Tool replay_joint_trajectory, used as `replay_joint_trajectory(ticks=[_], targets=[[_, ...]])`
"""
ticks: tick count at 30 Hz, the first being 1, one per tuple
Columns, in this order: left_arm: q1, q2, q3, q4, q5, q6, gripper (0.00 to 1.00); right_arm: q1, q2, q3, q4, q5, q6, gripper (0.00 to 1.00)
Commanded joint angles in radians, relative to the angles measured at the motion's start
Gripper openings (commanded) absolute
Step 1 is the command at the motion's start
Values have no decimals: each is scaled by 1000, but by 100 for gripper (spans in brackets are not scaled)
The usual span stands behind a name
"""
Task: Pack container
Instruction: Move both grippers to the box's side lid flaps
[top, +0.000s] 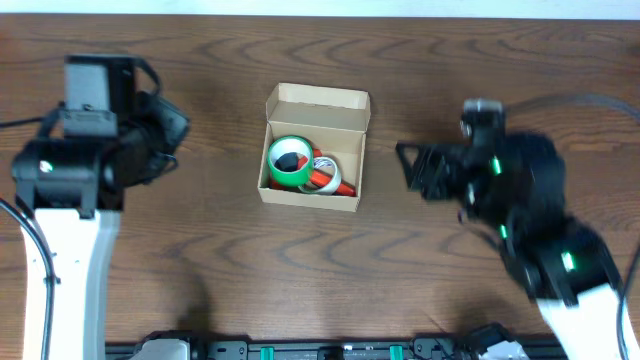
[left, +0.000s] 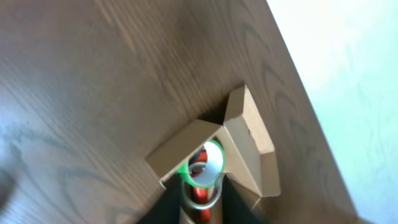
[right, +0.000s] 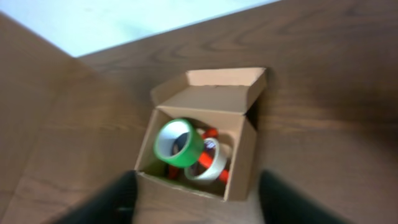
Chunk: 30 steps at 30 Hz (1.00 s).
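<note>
The container (top: 352, 172) is a small tan cardboard box in the middle of the table, with its flap lid (top: 318, 98) open at the back. Inside lie a green tape roll (top: 290, 163), a clear roll (top: 330, 180) and a red piece. My left gripper (top: 172, 135) is left of the box, apart from it; in the left wrist view (left: 200, 214) its dark fingers frame the container (left: 245, 140), slightly apart and empty. My right gripper (top: 410, 168) is right of the box, wide open and empty. In the right wrist view (right: 196, 205) its fingers straddle the container's (right: 242, 155) near wall.
The dark wood table (top: 450, 60) extends on all sides of the box. Its far edge meets a pale floor in the left wrist view (left: 348, 74) and in the right wrist view (right: 124, 25). The arm bases stand at the front corners.
</note>
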Motion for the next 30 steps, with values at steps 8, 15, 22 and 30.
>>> replay_joint_trajectory(ticks=[8,15,22,30], targets=[[158,274,18,70,343,198,6,-180,371,126,-2,-230,41,1],[183,498,18,111,521,262,6,-229,509,126,-6,-277,50,1],[179,678,18,140,657,306,6,-229,624,124,-2,-283,78,1],[163,809,18,223,750,305,6,-229,771,124,44,-316,111,1]])
